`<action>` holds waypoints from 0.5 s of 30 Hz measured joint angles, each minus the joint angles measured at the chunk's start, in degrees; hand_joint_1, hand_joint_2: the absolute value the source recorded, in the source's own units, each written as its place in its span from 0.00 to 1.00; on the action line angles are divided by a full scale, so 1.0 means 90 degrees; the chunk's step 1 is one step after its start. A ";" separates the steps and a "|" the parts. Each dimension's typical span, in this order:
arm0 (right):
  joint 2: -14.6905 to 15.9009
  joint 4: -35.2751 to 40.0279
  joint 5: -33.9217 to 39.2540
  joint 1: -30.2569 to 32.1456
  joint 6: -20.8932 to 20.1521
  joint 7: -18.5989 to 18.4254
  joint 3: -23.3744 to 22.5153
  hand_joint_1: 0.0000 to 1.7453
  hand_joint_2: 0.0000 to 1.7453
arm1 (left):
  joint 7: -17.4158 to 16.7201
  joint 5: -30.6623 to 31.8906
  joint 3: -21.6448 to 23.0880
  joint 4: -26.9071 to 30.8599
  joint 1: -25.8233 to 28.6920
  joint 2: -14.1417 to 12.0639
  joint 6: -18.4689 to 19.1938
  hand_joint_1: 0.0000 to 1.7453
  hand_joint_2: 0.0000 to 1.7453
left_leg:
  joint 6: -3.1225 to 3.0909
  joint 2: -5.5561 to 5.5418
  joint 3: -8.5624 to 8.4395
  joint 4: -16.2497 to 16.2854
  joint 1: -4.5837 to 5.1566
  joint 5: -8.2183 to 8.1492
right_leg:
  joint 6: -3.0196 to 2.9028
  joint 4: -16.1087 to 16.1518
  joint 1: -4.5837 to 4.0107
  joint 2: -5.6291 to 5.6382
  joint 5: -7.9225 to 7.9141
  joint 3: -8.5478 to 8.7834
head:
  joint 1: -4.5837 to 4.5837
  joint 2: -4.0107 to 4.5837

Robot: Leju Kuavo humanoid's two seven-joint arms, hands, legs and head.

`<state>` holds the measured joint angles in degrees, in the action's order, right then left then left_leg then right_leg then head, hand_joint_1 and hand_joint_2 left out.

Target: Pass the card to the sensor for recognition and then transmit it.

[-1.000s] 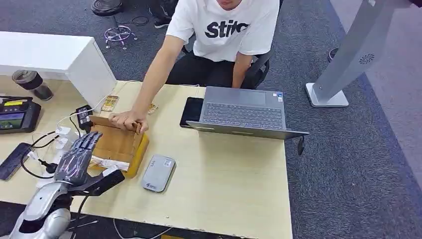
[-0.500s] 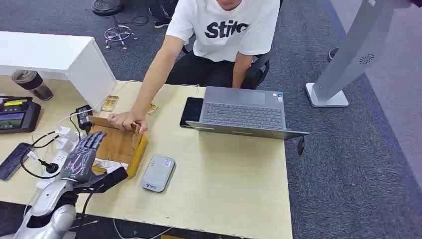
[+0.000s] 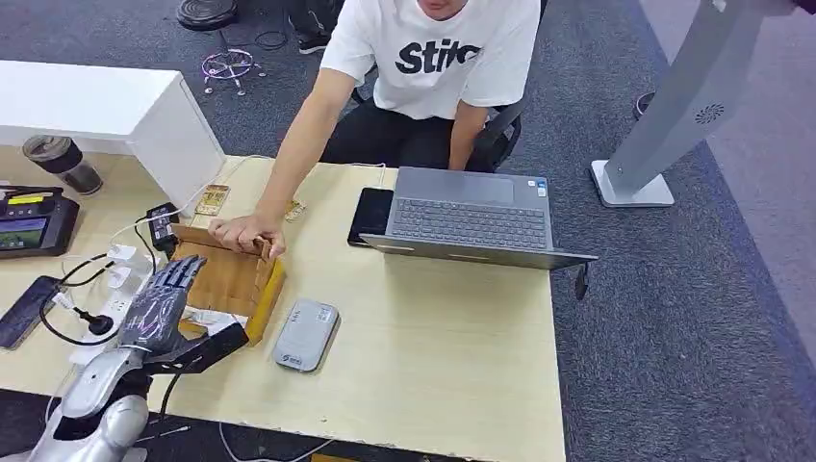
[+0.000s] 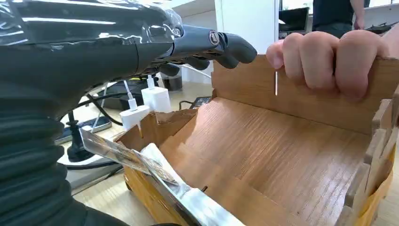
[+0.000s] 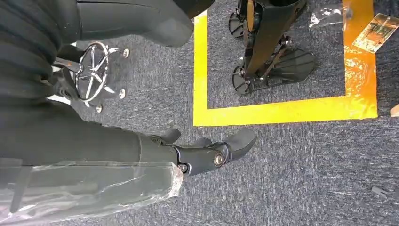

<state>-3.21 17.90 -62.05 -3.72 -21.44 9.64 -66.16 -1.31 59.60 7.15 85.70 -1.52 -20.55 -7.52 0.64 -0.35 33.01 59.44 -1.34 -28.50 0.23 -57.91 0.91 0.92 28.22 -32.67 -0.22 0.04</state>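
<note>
A card in a clear sleeve (image 3: 214,316) leans on the near wall of an open wooden box (image 3: 231,279) at the table's left front. In the left wrist view the card (image 4: 155,174) lies just below my hand, untouched. My left hand (image 3: 159,308) hovers over the box's near left corner, its fingers (image 4: 230,44) stretched out and apart, holding nothing. A person's hand (image 3: 248,234) grips the box's far wall (image 4: 301,94). The grey flat sensor (image 3: 305,334) lies right of the box. My right hand (image 5: 207,153) hangs over the floor, fingers loosely apart, holding nothing.
An open laptop (image 3: 471,217) and a black tablet (image 3: 370,214) sit at the table's back. Chargers and cables (image 3: 115,274), a phone (image 3: 24,310), a black device (image 3: 34,221) and a cup (image 3: 63,162) crowd the left. A white cabinet (image 3: 115,115) stands behind.
My left hand has barely moved. The person's hand stays on the box's far wall.
</note>
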 joint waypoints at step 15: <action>0.0002 -0.0002 -0.0049 0.0000 0.0000 0.0000 0.0005 0.00 1.00 | 0.0124 -0.0327 0.0010 -0.0017 -0.0027 -0.0012 0.0331 1.00 1.00 | 0.0000 0.0000 0.0000 0.0000 0.0000 0.0000 | 0.0000 0.0000 0.0000 0.0000 0.0000 0.0000 | 0.0000 0.0000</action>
<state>-3.19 17.88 -62.49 -3.72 -21.44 9.64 -66.12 -0.19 56.66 7.23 85.55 -1.76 -20.66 -4.54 0.64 -0.35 33.01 59.44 -1.34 -28.50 0.23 -57.91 0.91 0.92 28.22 -32.66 -0.22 0.04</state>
